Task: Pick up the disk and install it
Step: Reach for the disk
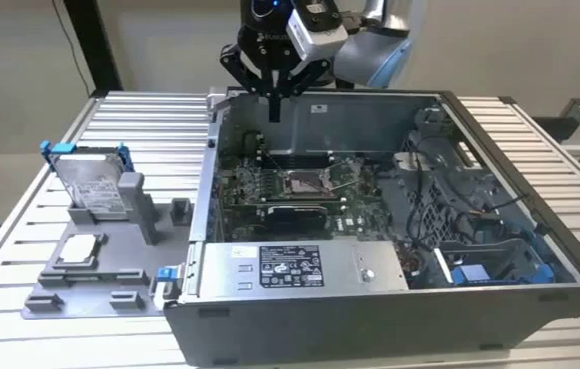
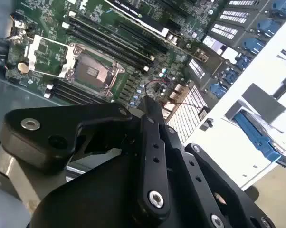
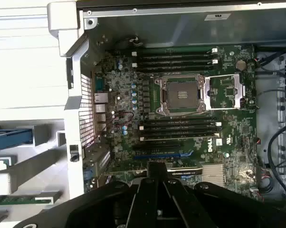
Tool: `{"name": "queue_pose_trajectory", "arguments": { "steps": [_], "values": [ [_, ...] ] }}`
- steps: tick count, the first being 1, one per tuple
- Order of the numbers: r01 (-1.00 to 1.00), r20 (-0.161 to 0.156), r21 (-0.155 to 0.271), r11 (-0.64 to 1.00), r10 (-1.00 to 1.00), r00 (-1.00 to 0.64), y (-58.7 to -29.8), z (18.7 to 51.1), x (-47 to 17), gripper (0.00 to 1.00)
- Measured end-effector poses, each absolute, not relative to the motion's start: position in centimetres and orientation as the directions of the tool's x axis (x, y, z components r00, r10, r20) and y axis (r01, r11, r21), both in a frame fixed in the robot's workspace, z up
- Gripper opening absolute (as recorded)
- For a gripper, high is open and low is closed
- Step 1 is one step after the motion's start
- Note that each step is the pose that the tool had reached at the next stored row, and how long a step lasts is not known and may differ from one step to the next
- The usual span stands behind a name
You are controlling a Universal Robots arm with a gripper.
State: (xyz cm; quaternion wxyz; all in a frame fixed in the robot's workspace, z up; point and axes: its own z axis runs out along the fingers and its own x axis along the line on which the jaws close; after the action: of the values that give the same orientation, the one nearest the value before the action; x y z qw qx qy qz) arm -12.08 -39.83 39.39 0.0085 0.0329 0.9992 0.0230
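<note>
Empty fingers [image 1: 274, 106], pinched together, hover over the open computer case [image 1: 372, 123] at upper centre. At the exterior view's left, the disk [image 1: 95, 181] stands upright in a grey holder [image 1: 134, 206].

Exterior view overlooks the case [image 1: 372, 323]; both wrist views closely face its motherboard [image 3: 147, 90] [image 2: 133, 80].
</note>
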Motion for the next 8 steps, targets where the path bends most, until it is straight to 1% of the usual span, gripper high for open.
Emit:
{"name": "queue_pose_trajectory", "arguments": {
  "steps": [8],
  "values": [
    [0.065,-0.016,0.047,0.997,0.066,-0.998,-39.83,39.39,-12.13,0.00]
  ]
}}
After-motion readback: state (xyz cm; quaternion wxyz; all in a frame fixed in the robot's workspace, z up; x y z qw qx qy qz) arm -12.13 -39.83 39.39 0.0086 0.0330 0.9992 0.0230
